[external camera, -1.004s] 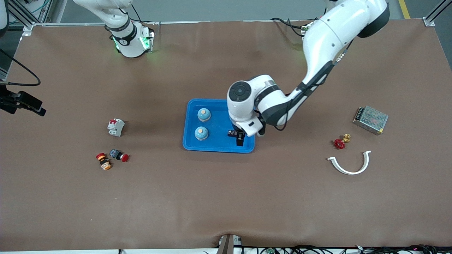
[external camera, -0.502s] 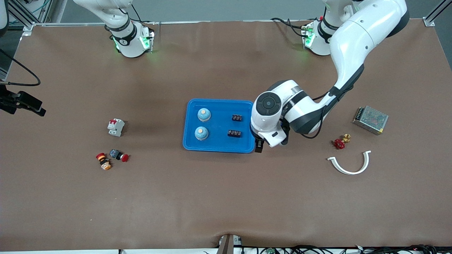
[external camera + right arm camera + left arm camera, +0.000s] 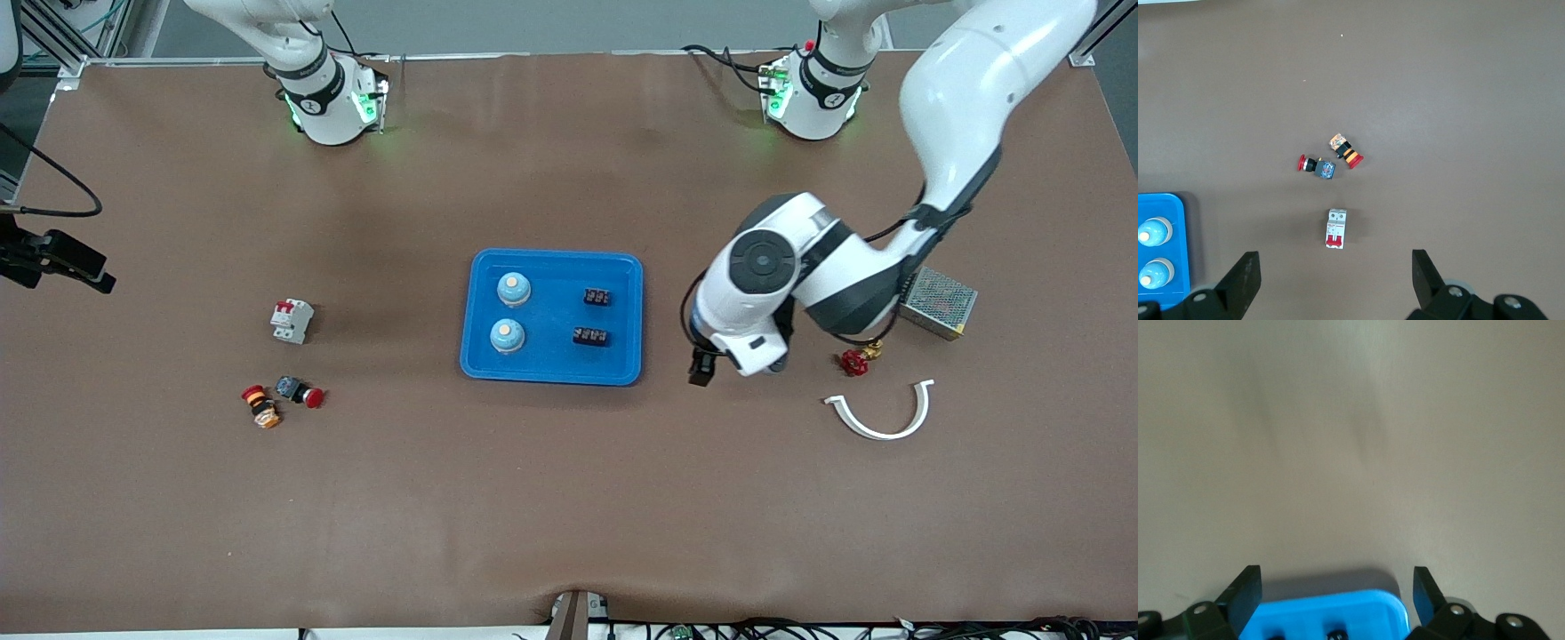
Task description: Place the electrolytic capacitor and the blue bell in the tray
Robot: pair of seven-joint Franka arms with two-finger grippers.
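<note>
Retreating off the tray (image 3: 633, 267), left gripper (image 3: 700, 367) fingers spread, empty, right gripper (image 3: 1335, 277) open.

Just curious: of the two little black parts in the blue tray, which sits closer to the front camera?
The black part beside the lower blue bell; the other black part lies farther up the tray.

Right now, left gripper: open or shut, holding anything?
Open and empty. The left gripper shows its fingers spread wide with nothing between them, only the tray corner below. It is over bare table beside the tray.
</note>
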